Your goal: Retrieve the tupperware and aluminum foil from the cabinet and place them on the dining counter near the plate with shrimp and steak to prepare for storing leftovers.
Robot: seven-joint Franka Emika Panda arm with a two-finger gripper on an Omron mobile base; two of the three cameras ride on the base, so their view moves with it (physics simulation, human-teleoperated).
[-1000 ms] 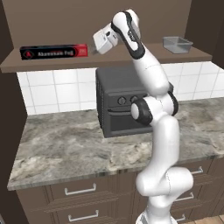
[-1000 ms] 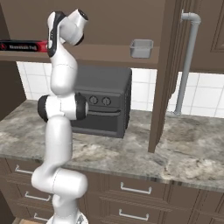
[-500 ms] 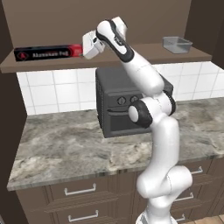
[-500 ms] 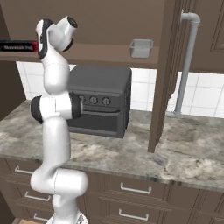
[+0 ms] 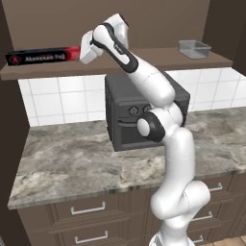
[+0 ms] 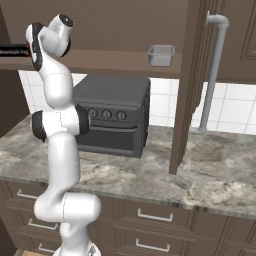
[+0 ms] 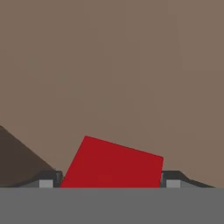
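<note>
End effector at the red end of the aluminum foil box on the cabinet shelf

The aluminum foil [image 5: 43, 56] lies lengthwise on the cabinet [image 5: 144, 57] shelf board at the upper left of the left base view; the end effector [image 5: 82, 48] meets its red end; in the hand view that red face [image 7: 111, 162] sits tilted between the two fingertips [image 7: 48, 180], low in the frame; the jaws stand wide, one either side of the box, and whether they press on it cannot be told; the box is judged light, stiff and smooth-sided, so a grip across its narrow width near the end should serve, though its length may make it swing; the tupperware [image 5: 194, 49] rests at the shelf's right end, upper right of that view, well apart from the foil.
</note>
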